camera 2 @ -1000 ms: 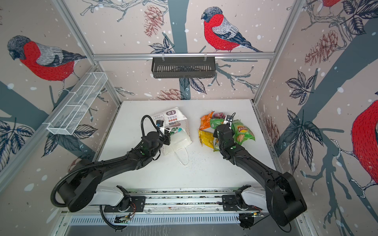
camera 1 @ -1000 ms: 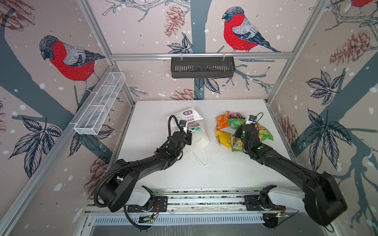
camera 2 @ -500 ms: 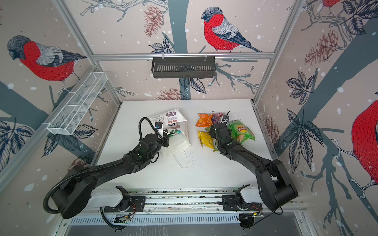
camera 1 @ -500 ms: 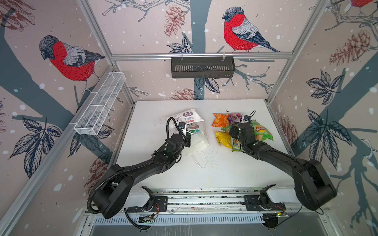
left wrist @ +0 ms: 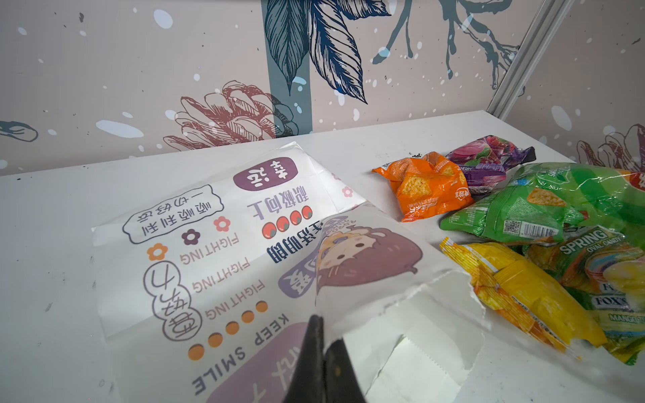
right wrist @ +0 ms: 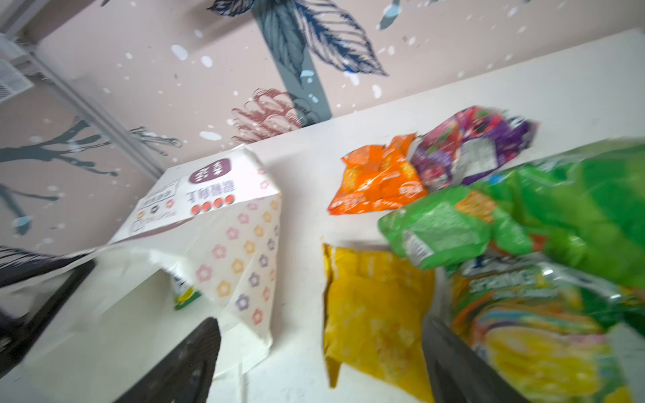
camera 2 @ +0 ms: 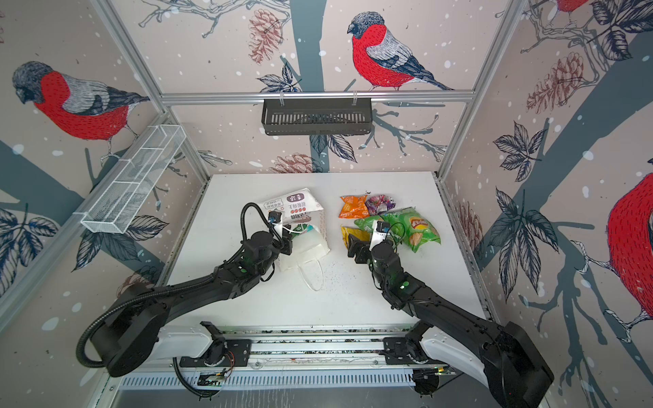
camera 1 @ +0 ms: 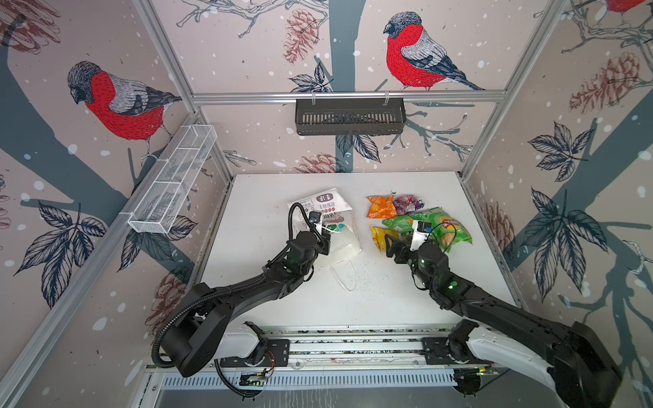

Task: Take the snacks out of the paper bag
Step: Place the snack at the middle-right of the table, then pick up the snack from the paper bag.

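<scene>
The paper bag [camera 1: 328, 210] lies lengthwise, mouth toward the bench [camera 1: 247, 282] front edge — my left gripper [camera 1: 327, 243] pinches its lip, right gripper [camera 1: 390, 243] gapes empty.

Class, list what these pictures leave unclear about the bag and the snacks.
- Bag interior: in both top views, mostly hidden by its own wall and the left gripper.
- Item in the bag mouth: right wrist view, blurred, unidentifiable.
- Candy pack: left wrist view, cut off by the edge.
</scene>
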